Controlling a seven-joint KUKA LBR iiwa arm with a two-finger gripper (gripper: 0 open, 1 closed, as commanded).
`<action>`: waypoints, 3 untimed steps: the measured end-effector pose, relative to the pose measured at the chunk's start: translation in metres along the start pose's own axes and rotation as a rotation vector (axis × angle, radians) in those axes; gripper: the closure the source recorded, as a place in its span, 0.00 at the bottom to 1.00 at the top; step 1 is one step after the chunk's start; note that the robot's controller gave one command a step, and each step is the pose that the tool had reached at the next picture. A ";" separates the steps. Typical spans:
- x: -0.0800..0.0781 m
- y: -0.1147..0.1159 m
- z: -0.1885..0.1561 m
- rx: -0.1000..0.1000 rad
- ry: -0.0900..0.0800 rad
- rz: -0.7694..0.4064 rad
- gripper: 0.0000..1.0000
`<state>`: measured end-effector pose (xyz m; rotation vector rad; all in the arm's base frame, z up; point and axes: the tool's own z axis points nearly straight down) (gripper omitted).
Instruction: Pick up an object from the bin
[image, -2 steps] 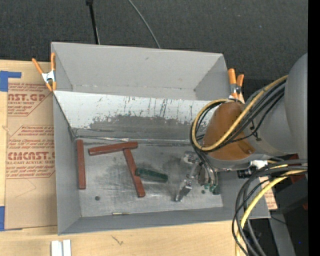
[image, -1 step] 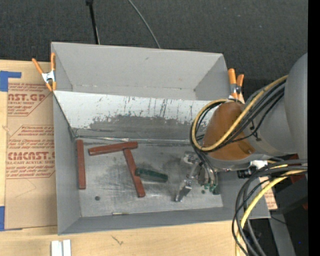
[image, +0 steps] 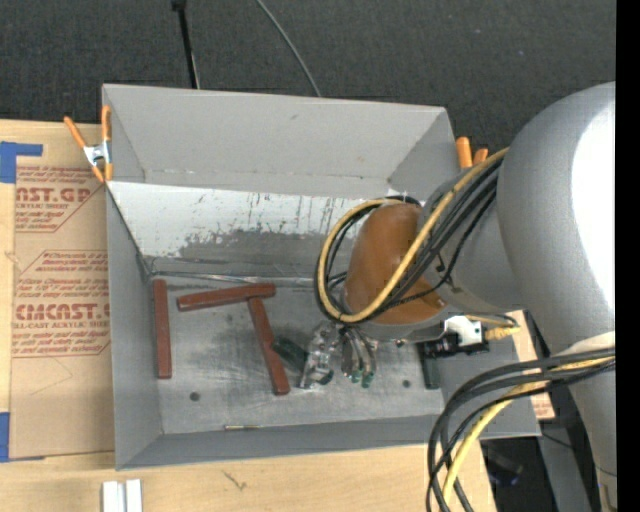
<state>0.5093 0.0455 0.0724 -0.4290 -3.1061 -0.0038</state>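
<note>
Gripper (image: 340, 365): stood low over the floor of the bin (image: 200, 400), in its near right part, beneath the arm's orange cover (image: 390, 260).
Grip state: could not be told from where I stood. Open or closed, and whether anything was held, was obscured by a glinting tangle at the tip.
Nearest things: a small dark piece (image: 291, 350) lay just left of the gripper. Beside it was the lower end of a slanted brown strip (image: 267, 345).
Other contents: a level brown strip (image: 225, 297) met the slanted one's upper end. A third brown strip (image: 161, 330) lay apart, along the left wall.
Step in hand: judged to be the approach or the grasp itself, beside the dark piece, with no lift evident.
Next move calls for: a grip on one thing alone, then a straight rise clear of the slanted strip and the right wall.
Hidden: the bin's right part lay behind the arm and its cables (image: 335, 260).
Unclear: what the dark piece was, and whether the gripper touched it or the floor.
</note>
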 end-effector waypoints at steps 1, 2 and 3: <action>0.000 0.000 0.000 0.000 0.000 0.000 1.00; -0.009 0.000 -0.005 0.000 -0.003 -0.179 1.00; -0.008 -0.027 -0.146 0.002 -0.008 -0.102 1.00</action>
